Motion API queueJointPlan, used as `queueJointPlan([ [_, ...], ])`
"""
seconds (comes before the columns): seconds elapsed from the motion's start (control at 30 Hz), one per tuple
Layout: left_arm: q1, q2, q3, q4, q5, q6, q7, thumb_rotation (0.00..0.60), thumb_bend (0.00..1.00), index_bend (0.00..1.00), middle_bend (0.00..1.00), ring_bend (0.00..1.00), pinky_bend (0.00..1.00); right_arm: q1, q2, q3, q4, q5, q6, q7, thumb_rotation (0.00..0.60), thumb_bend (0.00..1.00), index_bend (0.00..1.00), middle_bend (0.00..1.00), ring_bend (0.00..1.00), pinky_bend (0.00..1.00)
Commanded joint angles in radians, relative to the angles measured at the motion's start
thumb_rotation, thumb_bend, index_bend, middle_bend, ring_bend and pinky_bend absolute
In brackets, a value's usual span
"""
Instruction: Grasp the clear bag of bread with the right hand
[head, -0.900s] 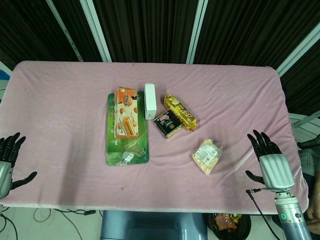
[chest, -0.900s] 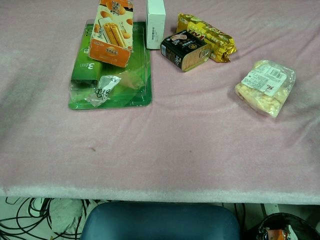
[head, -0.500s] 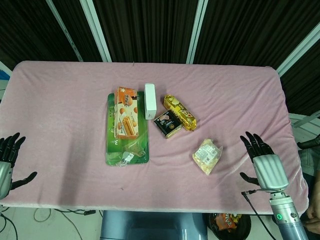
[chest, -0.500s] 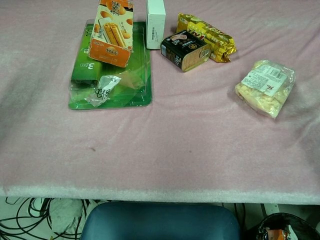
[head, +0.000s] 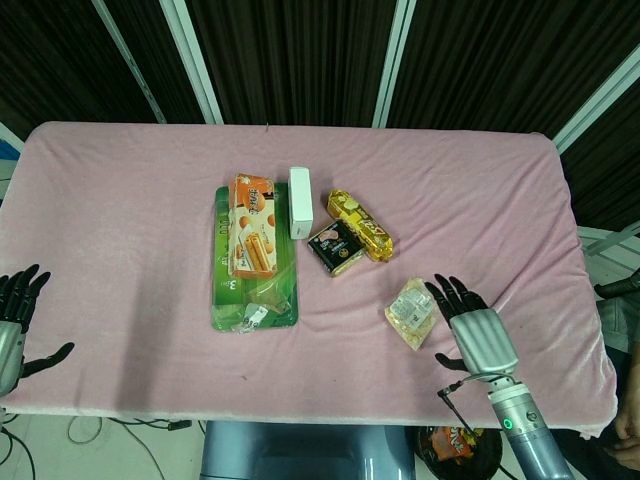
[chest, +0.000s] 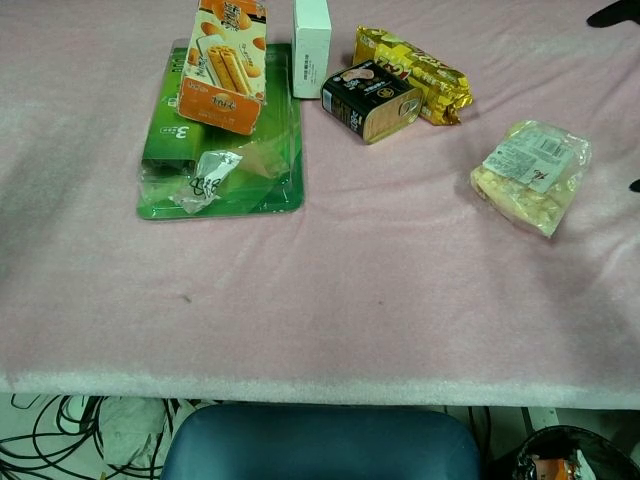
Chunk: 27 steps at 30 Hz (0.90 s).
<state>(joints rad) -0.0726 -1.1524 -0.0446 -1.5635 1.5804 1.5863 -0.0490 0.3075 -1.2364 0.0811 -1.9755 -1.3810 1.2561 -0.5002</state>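
The clear bag of bread (head: 412, 312) lies flat on the pink cloth, right of centre; it also shows in the chest view (chest: 530, 172) with a white label on top. My right hand (head: 470, 325) hovers just right of the bag, fingers spread and holding nothing, its dark fingertips (head: 445, 293) level with the bag's far end. In the chest view only dark fingertips (chest: 615, 14) show at the right edge. My left hand (head: 12, 320) rests open at the table's near left edge.
A green packet (head: 225, 275) carries an orange biscuit box (head: 253, 225). Beside them stand a white box (head: 300, 203), a black tin (head: 335, 248) and a yellow packet (head: 360, 225). The pink table (head: 120, 200) ends close in front of the bag.
My right hand has moved left from the table's right edge to beside the bread bag, and its fingertips now show in the chest view. The left hand and objects stayed put.
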Motion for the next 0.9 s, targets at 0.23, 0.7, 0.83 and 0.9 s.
queueJointPlan([
  [0.23, -0.003, 0.009, -0.004, -0.003, -0.012, -0.010, -0.034, 0.600, 0.00, 0.00, 0.00, 0.00, 0.00, 0.124, -0.198, 0.058, 0.119, 0.206, -0.105, -0.215, 0.600, 0.03, 0.00, 0.00, 0.00, 0.23],
  [0.7, -0.006, 0.015, -0.005, -0.011, -0.022, -0.021, -0.050, 0.600, 0.00, 0.00, 0.00, 0.00, 0.00, 0.230, -0.312, 0.072, 0.282, 0.369, -0.147, -0.300, 0.600, 0.27, 0.23, 0.19, 0.17, 0.34],
  [0.83, -0.005, 0.015, -0.003, -0.011, -0.019, -0.020, -0.050, 0.600, 0.00, 0.00, 0.00, 0.00, 0.00, 0.216, -0.300, 0.050, 0.283, 0.278, -0.129, -0.205, 0.600, 0.43, 0.72, 0.59, 0.58, 0.69],
  [0.9, -0.005, 0.015, -0.003, -0.012, -0.015, -0.017, -0.049, 0.600, 0.00, 0.00, 0.00, 0.00, 0.00, 0.208, -0.287, 0.040, 0.274, 0.240, -0.113, -0.177, 0.600, 0.47, 0.85, 0.70, 0.68, 0.78],
])
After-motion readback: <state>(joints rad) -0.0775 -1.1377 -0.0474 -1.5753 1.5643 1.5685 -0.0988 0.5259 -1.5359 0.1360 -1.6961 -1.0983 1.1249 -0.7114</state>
